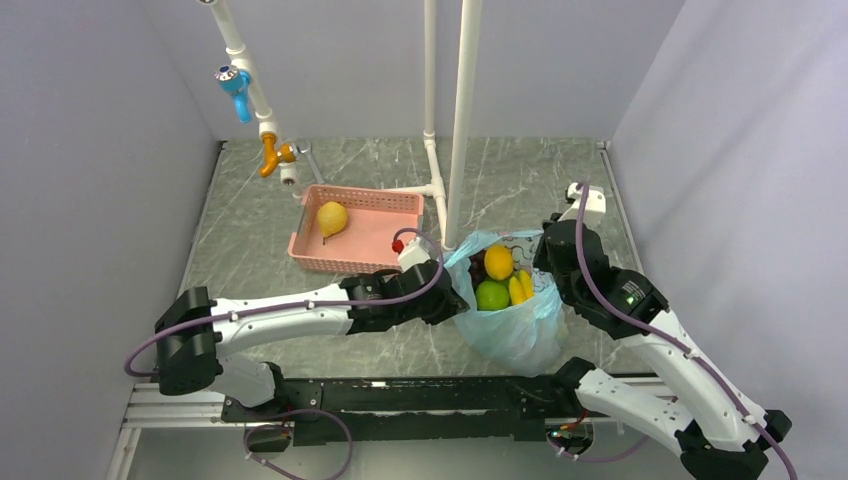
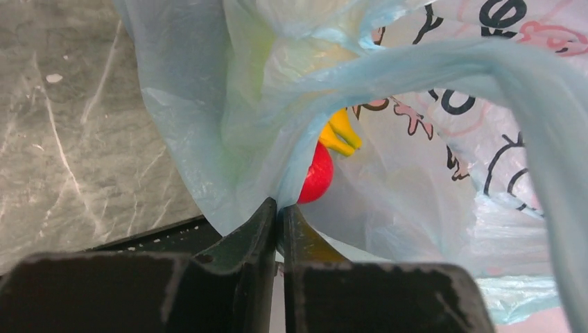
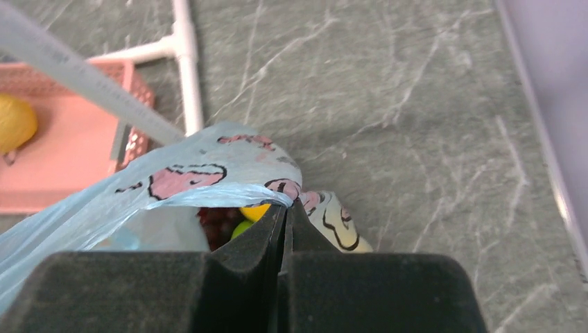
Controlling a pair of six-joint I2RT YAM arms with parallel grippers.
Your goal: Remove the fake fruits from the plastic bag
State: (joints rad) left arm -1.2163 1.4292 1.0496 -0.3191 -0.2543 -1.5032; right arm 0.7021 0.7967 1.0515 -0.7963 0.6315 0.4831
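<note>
- Top external view: the plastic bag (image 1: 510, 325) sits on the table (image 1: 250, 250) between the two arms, its mouth upward and pulled wide. The left gripper (image 1: 452, 297) has the left rim and the right gripper (image 1: 545, 255) the far right rim. Inside the mouth show an orange (image 1: 498, 262), a green apple (image 1: 491, 295), bananas (image 1: 521, 287) and dark grapes (image 1: 477, 268). The yellow pear (image 1: 332, 217) lies in the pink basket (image 1: 400, 205), well apart from the bag
- Left wrist view: the jaws are pressed together with a fold of the blue film pinched between their tips. Past the fold, a red apple (image 2: 317, 173) and a banana tip lie deep in the bag
- Right wrist view: the jaws are closed on the printed rim, with grapes and bits of yellow and green just visible under the edge. The basket with the pear is at the far left
- Step in hand, as I judge it: spreading the mouth, with one fruit out and most left inside
- Next move: both grippers are occupied, so one must let go of its rim, open, and come down on an exposed fruit. The orange looks highest. The other gripper holds the bag up meanwhile, though the thin film may slump over the fruits once one side is freed
</note>
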